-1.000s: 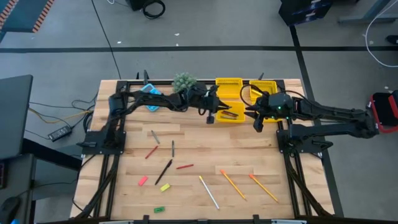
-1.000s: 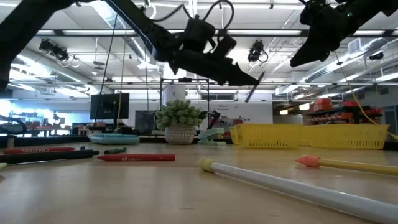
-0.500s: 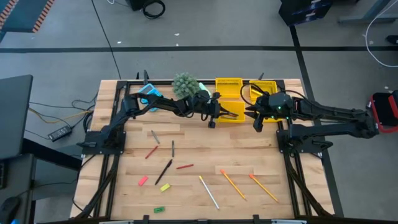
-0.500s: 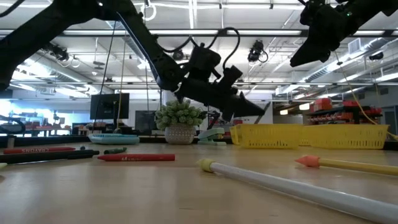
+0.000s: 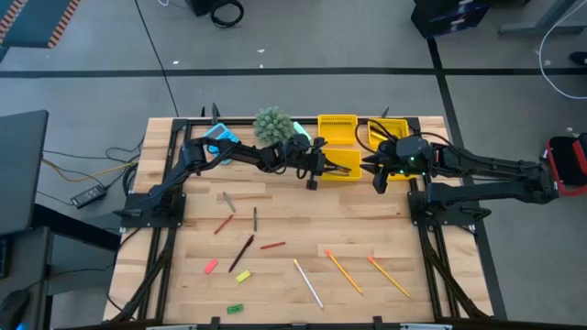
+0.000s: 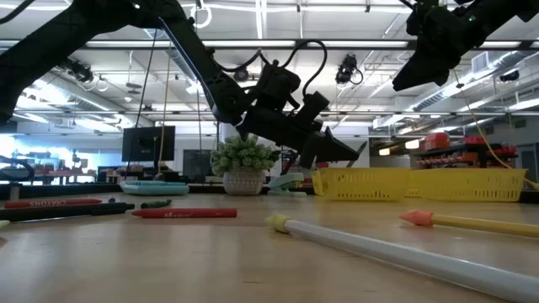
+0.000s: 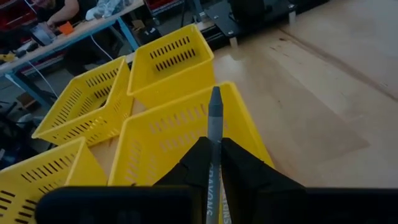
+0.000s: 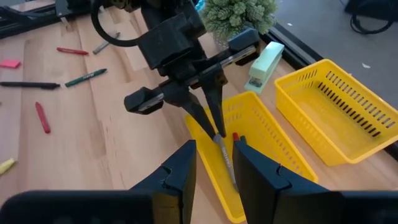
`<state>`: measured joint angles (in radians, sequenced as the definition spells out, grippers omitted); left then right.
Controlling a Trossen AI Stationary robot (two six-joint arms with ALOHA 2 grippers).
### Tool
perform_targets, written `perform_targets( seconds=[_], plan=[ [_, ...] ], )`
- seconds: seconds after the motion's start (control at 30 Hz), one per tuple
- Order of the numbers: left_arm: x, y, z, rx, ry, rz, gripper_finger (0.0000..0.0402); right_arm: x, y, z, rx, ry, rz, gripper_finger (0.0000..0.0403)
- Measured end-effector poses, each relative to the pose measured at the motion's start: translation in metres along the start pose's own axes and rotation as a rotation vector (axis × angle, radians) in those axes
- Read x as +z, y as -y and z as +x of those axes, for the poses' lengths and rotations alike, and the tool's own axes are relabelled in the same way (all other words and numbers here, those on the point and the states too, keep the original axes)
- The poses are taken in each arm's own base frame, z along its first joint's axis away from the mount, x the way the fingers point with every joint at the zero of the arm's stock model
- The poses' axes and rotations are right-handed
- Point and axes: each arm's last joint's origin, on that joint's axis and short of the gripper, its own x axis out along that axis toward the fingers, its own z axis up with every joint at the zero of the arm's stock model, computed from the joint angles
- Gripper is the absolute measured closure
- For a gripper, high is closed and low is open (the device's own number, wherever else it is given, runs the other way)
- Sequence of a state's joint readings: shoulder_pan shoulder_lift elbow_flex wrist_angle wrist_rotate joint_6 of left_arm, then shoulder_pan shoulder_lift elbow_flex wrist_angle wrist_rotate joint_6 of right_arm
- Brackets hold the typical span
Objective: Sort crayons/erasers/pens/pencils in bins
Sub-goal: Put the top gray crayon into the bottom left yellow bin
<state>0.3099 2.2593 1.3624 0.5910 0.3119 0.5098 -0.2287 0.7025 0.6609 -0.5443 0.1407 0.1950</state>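
My left gripper (image 5: 315, 174) is shut on a grey stick printed CRAYONS (image 7: 215, 118), over the near-left yellow bin (image 5: 341, 161). It also shows in the right wrist view (image 8: 211, 127) and the low view (image 6: 347, 154). The other bins (image 5: 337, 124) (image 5: 390, 135) stand beside it. My right gripper (image 5: 378, 176) is open and empty just right of that bin, above the table. Crayons (image 5: 272, 246), pens (image 5: 241, 252), pencils (image 5: 344, 271) and erasers (image 5: 211, 266) lie on the near half of the table. My left gripper pinches the grey stick's printed shaft (image 7: 213, 163) between its two fingers. The stick lies along the fingers and its free end (image 7: 215, 94) sticks out past the fingertips. The fingers slant down from the table's left. The stick is off the table, over the bin.
A small potted plant (image 5: 271, 121), a blue calculator (image 5: 220, 136) and a pale green object (image 8: 264, 59) stand at the far edge, left of the bins. A red crayon (image 8: 236, 135) lies in the bin under the left gripper.
My left gripper has gone down toward the near-left bin with the grey stick and tipped forward, most of it in the first half second; since then it has hardly moved.
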Motion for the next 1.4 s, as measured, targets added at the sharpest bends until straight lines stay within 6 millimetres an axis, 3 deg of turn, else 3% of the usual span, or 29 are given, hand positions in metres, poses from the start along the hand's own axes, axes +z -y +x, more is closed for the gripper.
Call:
perform_targets(
  seconds=[0.7,1.03,1.4],
  plan=[
    [-0.0039,0.0052,0.001,0.026,-0.087,0.006,0.0347,0.0,0.0,0.0,-0.001,0.0,0.054,0.0293],
    [-0.0044,0.0045,0.001,0.054,-0.105,0.013,0.0359,0.0,0.0,0.0,-0.001,0.0,0.066,0.0293],
    [-0.0041,0.0046,0.001,0.054,-0.104,0.014,0.0317,-0.0002,-0.0011,-0.0001,0.005,-0.001,0.066,0.0293]
  ],
)
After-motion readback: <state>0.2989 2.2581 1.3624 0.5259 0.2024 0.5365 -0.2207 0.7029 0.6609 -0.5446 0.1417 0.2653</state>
